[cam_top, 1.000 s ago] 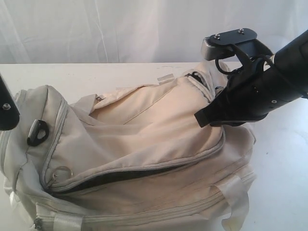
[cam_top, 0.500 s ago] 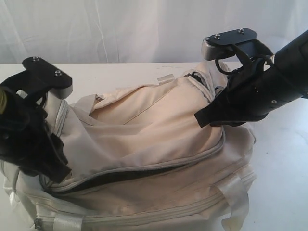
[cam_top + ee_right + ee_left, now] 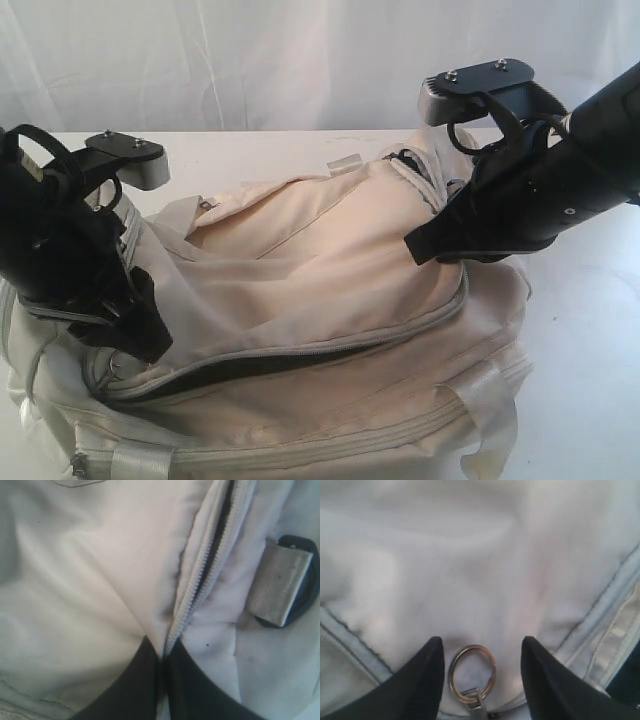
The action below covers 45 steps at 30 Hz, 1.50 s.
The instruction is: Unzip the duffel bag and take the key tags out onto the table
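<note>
1. Exterior view: a large cream-white fabric duffel bag (image 3: 320,300) lies on its side on a broad white table (image 3: 590,380). It fills most of the near half of the scene, and a white curtain (image 3: 250,60) hangs behind.
2. A grey zipper (image 3: 400,335) curves along the bag's upper front. Its left stretch is parted, showing a dark slit (image 3: 250,367) of lining.
3. The black left gripper (image 3: 140,335) points down onto the bag's left end, just above the start of the slit.
4. Left wrist view: the left gripper (image 3: 481,641) has its two black fingers (image 3: 427,680) spread apart, with pale fabric between them.
5. A small round metal ring (image 3: 472,672), fixed to a grey zipper pull, lies flat on the fabric in the gap between those fingers. It is a little nearer one finger, and I cannot tell whether it touches either one.
6. Exterior view: the black right gripper (image 3: 415,250) reaches in from the right and meets the bag's upper right end.
7. Right wrist view: the right gripper (image 3: 161,647) has its fingers (image 3: 135,680) pinched together on a fold of the bag, right at the zipper's toothed edge.
8. Beside that zipper, a pale webbing strap (image 3: 280,587) loops through a black D-ring (image 3: 302,605).
</note>
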{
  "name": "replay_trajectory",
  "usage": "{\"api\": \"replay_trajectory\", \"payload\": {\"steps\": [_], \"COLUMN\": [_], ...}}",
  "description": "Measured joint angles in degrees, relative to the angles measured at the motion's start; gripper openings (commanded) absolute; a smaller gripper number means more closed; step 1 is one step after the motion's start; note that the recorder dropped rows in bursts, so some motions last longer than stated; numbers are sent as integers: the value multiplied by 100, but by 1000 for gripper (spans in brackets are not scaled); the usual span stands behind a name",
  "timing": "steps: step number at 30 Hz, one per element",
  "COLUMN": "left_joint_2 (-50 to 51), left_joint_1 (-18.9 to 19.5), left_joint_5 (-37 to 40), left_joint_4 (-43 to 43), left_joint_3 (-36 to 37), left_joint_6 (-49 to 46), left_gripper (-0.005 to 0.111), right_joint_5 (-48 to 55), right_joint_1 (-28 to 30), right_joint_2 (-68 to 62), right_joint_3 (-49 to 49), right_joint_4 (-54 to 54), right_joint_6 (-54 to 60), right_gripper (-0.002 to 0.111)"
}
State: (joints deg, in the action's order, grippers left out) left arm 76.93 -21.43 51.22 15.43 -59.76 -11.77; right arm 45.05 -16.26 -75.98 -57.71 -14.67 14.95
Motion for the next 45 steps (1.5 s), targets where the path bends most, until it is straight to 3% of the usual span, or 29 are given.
{"api": "replay_trajectory", "payload": {"steps": [18, 28, 36, 45], "left_joint_2": [160, 172, 172, 172], "left_joint_1": [0, 0, 0, 0], "left_joint_5": [475, 544, 522, 346], "left_joint_4": [-242, 160, 160, 307], "left_joint_3": [0, 0, 0, 88], "left_joint_6": [-76, -223, -223, -381], "left_gripper": [52, 52, 30, 30], "right_joint_5": [0, 0, 0, 0], "right_joint_1": [0, 0, 0, 0], "right_joint_2": [0, 0, 0, 0], "right_joint_3": [0, 0, 0, 0], "right_joint_4": [0, 0, 0, 0], "right_joint_6": [-38, -38, -38, -38], "right_gripper": [0, 0, 0, 0]}}
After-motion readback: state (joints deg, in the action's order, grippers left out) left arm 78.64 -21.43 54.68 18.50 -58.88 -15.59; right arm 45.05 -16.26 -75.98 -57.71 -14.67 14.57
